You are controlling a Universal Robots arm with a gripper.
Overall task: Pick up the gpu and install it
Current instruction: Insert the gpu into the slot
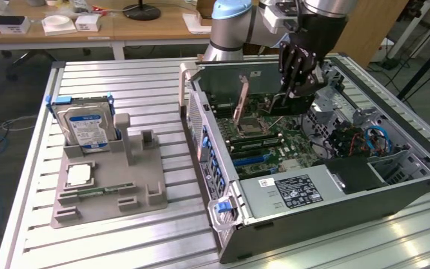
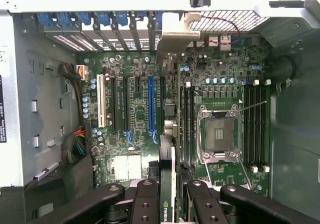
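Item: black multi-finger end effector (image 1: pixel 299 89), inside the open grey metal computer case (image 1: pixel 304 232), clamped on the thin dark green-board gpu (image 2: pixel 173 169), which it holds edge-down above the case's green motherboard (image 2: pixel 130 114). We judge pickup done, seating unconfirmed. Clearance: silver bracket (image 2: pixel 175 34) close to the case's rear wall; black memory slots (image 2: pixel 187 124) just beside.
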